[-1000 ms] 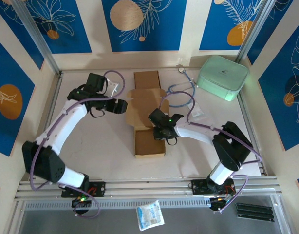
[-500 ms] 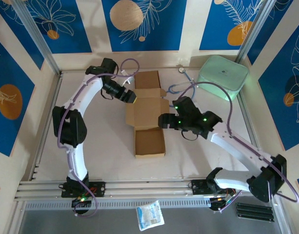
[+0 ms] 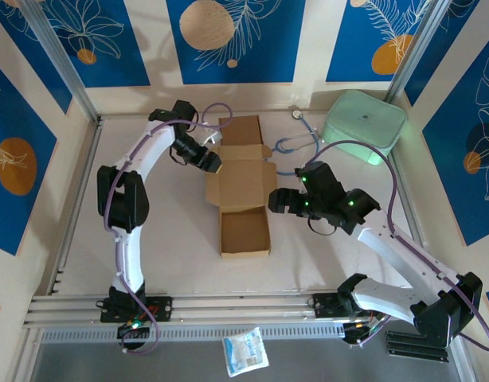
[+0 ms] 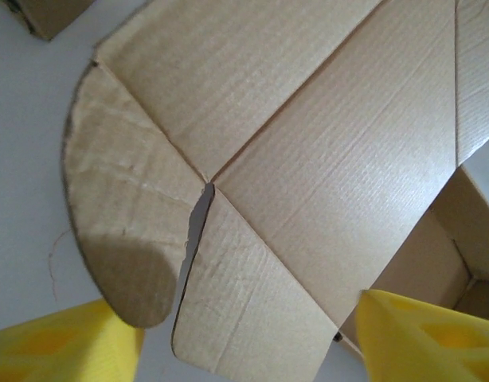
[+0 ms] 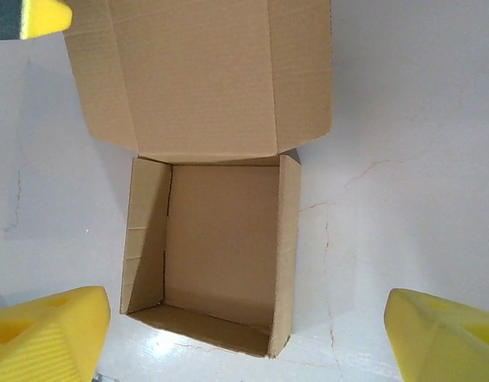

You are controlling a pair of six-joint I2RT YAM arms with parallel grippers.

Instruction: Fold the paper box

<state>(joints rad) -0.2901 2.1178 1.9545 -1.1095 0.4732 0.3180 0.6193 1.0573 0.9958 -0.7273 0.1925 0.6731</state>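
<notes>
**A:** At table [image 3: 173,239] centre, the paper box [image 3: 243,195] lies opened out. Its tray [image 5: 221,239] is at the end nearest the arm bases, the lid panel [image 3: 240,181] is hinged behind the tray, and a last flap lies flat beyond that. Fingers?

**B:** The left fingers [image 4: 61,346] are at the lid's far-left corner. They are spread wide, with the rounded ear flap [image 4: 121,231] and its neighbouring panel between them, and nothing is clamped. The right fingers [image 5: 45,330] are just off the box's right side, open wider and empty, looking into the tray.

**A:** Judgement on the step?

**B:** The side ears get tucked before the lid comes over.
- Close on the ear alone; the slit beside it marks where it parts from the panel.
- Bend along the printed crease, not across the board.
- The right arm would do well to brace the tray wall, since the box looks light enough to slide.

**A:** Surroundings?

**B:**
- A mint-green case [image 3: 364,125] sits well beyond the box to its right, out of the way.
- A blue cord [image 3: 296,150] loops between the case and the box's far-right corner. It is the likeliest snag for the right arm.
- A small clear packet [image 3: 322,181] lies right of the box, near that arm.
- A white sachet [image 3: 244,351] lies on the ledge, well apart on the box's near side.
</notes>
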